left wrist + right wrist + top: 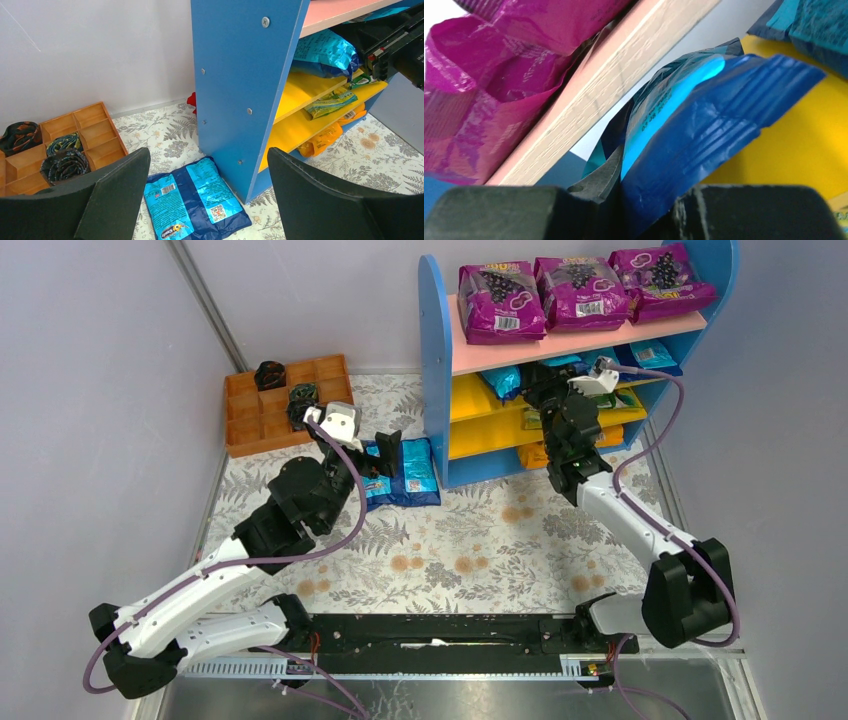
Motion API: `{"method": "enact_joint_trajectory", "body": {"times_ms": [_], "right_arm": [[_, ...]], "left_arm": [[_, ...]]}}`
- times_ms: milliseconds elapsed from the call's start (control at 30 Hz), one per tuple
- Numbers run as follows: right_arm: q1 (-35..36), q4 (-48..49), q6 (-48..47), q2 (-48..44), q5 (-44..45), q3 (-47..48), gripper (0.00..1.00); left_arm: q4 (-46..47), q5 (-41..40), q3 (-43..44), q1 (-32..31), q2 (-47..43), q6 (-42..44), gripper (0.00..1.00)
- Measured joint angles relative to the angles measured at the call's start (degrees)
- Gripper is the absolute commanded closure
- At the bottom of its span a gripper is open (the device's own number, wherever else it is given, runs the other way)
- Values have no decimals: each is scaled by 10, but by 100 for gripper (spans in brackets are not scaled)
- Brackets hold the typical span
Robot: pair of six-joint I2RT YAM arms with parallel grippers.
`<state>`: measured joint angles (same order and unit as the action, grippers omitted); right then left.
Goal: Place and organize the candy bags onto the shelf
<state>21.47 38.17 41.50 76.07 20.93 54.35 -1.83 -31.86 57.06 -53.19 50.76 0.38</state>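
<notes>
The shelf (pixel 435 370) stands at the back right, with blue side panels, a pink top board and yellow boards below. My right gripper (pixel 644 210) reaches in under the pink board (pixel 609 85) and is shut on the edge of a blue candy bag (pixel 704 125) that hangs over the upper yellow board (pixel 804 145). My left gripper (pixel 207 195) is open and empty, hovering over a blue candy bag (pixel 192 202) that lies flat on the table by the shelf's left panel (pixel 240 85). A green-yellow bag (pixel 330 104) and an orange bag (pixel 320 142) lie on the lower tiers.
Three purple bags (pixel 580 285) fill the pink top board. An orange compartmented tray (pixel 285 405) holding dark rolled items sits at the back left against the wall. Another blue bag (pixel 814 25) lies further along the upper yellow board. Grey walls close in on both sides.
</notes>
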Motion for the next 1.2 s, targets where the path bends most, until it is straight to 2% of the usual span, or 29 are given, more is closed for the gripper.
{"method": "enact_joint_trajectory", "body": {"times_ms": [400, 700, 767, 833, 900, 1033, 1200], "right_arm": [[-106, 37, -57, 44, -112, 9, 100], [-142, 42, -55, 53, -162, 10, 100], [-144, 42, -51, 54, -164, 10, 89], [-144, 40, -44, 54, -163, 9, 59], [-145, 35, -37, 54, -160, 9, 42], [-147, 6, -33, 44, -161, 9, 28], [-148, -90, -27, -11, -161, 9, 7]], "left_arm": [[0, 2, 0, 0, 8, 0, 9], [-1, 2, 0, 0, 13, 0, 9], [-1, 2, 0, 0, 15, 0, 9], [-1, 2, 0, 0, 15, 0, 9], [-1, 2, 0, 0, 16, 0, 9], [-1, 2, 0, 0, 17, 0, 9], [-2, 2, 0, 0, 19, 0, 9]]}}
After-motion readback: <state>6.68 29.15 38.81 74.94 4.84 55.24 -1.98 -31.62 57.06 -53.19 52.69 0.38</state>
